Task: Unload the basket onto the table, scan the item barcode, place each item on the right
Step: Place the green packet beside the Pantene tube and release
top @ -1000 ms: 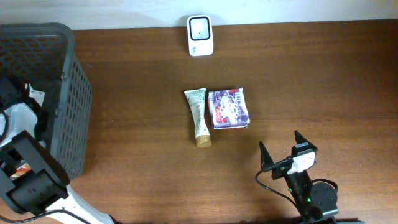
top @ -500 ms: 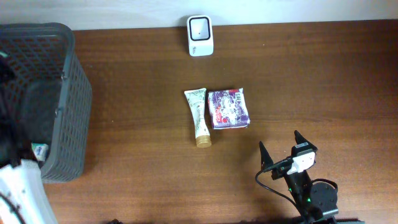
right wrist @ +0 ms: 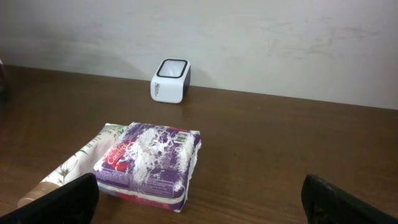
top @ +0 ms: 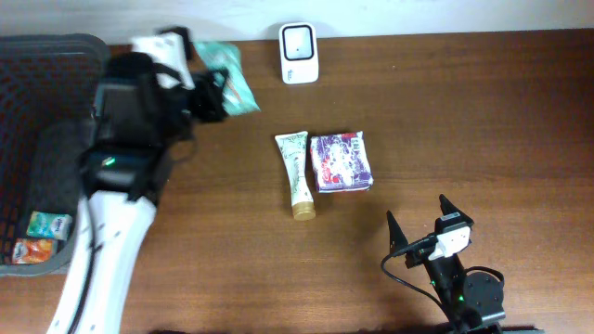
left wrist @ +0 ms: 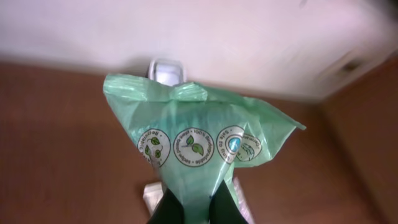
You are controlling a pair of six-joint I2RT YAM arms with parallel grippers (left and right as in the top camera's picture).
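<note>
- The left gripper [left wrist: 196, 210] is clamped on the lower end of a thin green packet [top: 227, 79]. It holds the packet up off the table in the upper left of the overhead view.
- The white scanner [top: 299, 53] sits at the top centre of that view against the back edge of the table. The packet is just to its left, near but not over it.
- In the left wrist view the packet fans out above the fingers. The top of the scanner peeks out behind the packet's upper edge.
- The side of the packet I can see carries a row of round leaf symbols. I can't spot a barcode on it, so I can't tell which face carries one.
- My read is that this is the move from the basket to the table: the item is in hand and up, but not yet scanned.
- The next move looks like a short carry towards the right of the frame. That would bring the packet to the table beside the cream tube.
- The barcode side needs to face down at the window, which may take a turn of the wrist.
- The film is floppy, so the printed face would need to hang flat, not folded.
- The right gripper [top: 417, 209] rests at the lower right with its jaws wide apart and nothing between them.
- A cream tube [top: 297, 173] and a purple packet [top: 342, 160] lie side by side, touching, in the middle of the table.
- The dark basket [top: 46, 42] stands at the left edge, with a couple of small packets [top: 42, 234] in its lower corner.
</note>
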